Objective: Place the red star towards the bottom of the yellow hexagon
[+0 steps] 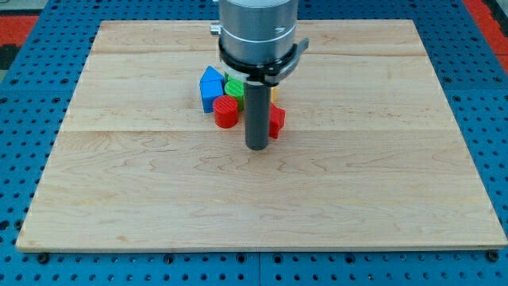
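Observation:
My tip [255, 148] rests on the wooden board just below a tight cluster of blocks near the view's top centre. A red block [275, 121], likely the red star, shows at the rod's right side, touching or very close to it. A sliver of a yellow block [275, 91], likely the hexagon, peeks out above the red one, mostly hidden by the arm. A red cylinder [225, 112] lies left of the rod. A green block [234, 86] and a blue block [210, 86] sit above it.
The wooden board [254, 191] lies on a blue pegboard [24, 95]. The arm's grey body [258, 32] hides part of the cluster at the view's top.

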